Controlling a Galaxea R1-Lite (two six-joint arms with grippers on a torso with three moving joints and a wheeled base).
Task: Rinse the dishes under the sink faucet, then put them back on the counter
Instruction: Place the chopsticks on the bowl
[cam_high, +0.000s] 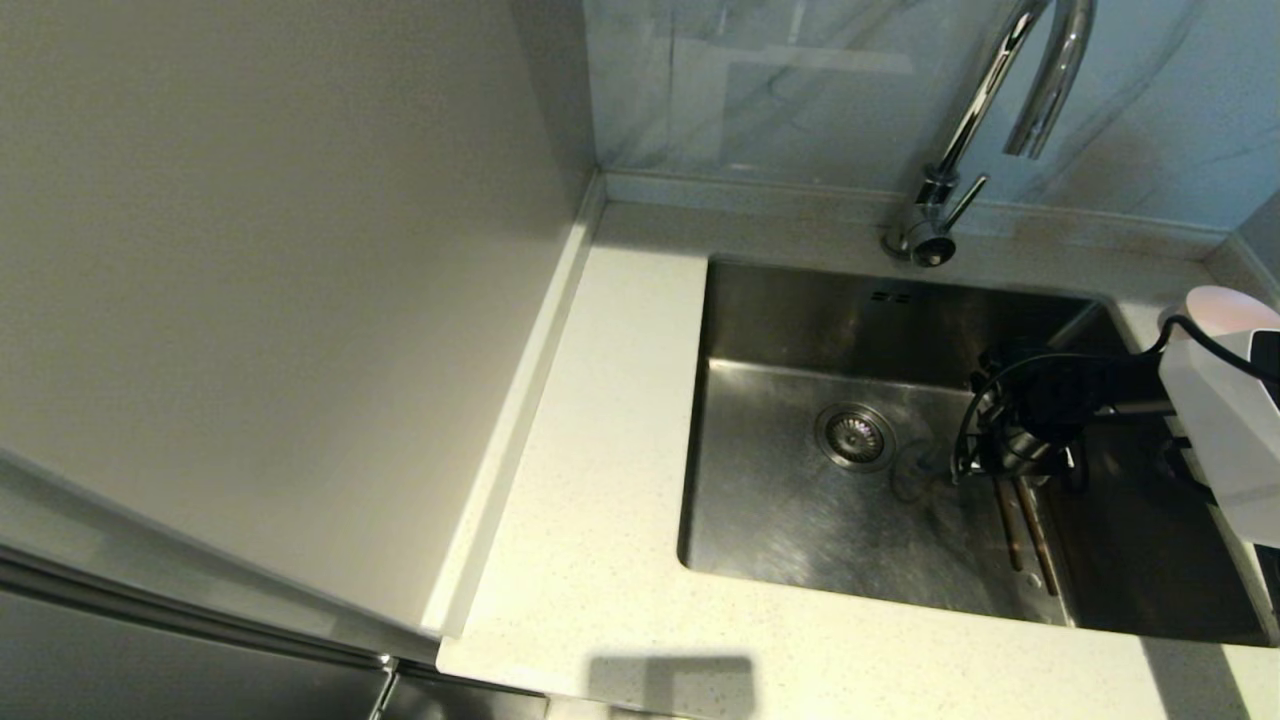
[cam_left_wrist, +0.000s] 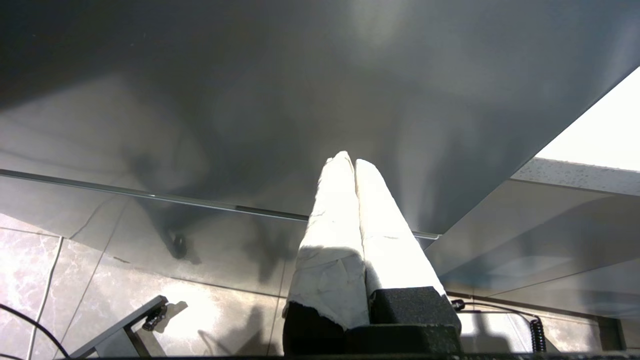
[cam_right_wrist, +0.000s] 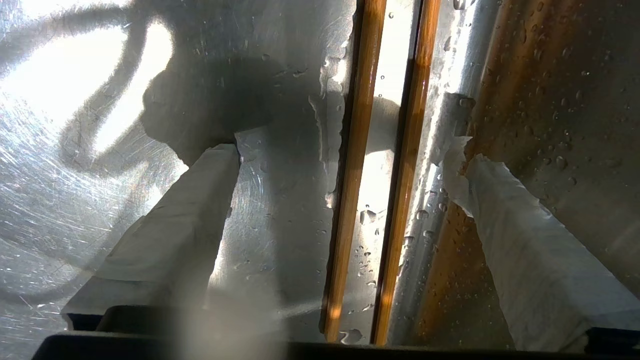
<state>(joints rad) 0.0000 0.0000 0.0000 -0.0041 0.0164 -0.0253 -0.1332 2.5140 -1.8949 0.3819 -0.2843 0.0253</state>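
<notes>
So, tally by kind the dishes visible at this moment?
Chopsticks: 2, lying side by side in the sink
Pink bowl: 1, partly behind the right arm
Yellow-green bowl: 0 visible
Total: 3

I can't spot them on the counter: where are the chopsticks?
The chopsticks lie side by side on the sink floor, right of the drain, directly beneath the open right gripper.
</notes>
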